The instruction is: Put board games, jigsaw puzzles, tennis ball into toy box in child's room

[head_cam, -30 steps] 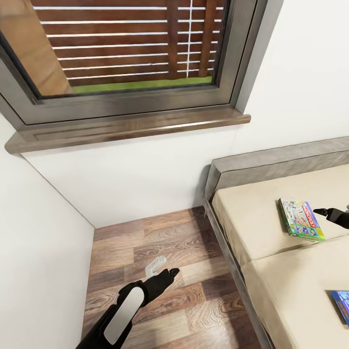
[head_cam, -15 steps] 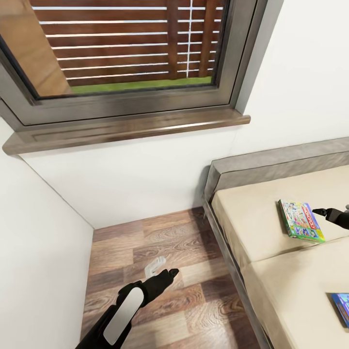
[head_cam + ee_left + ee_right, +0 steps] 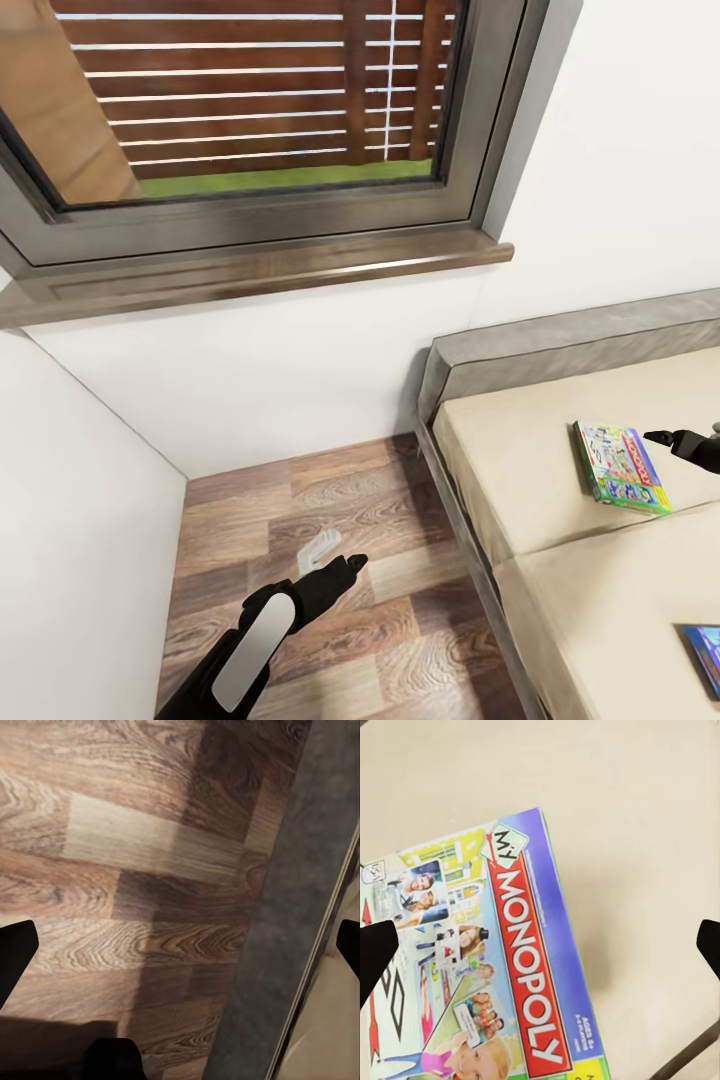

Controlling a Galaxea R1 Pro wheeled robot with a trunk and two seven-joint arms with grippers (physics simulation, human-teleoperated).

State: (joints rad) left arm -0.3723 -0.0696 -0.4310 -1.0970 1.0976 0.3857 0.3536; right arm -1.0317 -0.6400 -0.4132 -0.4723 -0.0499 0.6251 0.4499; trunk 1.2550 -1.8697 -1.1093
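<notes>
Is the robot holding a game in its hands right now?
No, nothing is held. The right gripper hangs open above the Monopoly game lying on the bed, not touching it. The left gripper is open over the wooden floor.

Monopoly board game (image 3: 621,466) and blue game (image 3: 705,655) flat on bed.

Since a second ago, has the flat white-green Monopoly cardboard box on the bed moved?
No. The Monopoly box keeps its place just above the beige mattress seam; only the camera shifted.
</notes>
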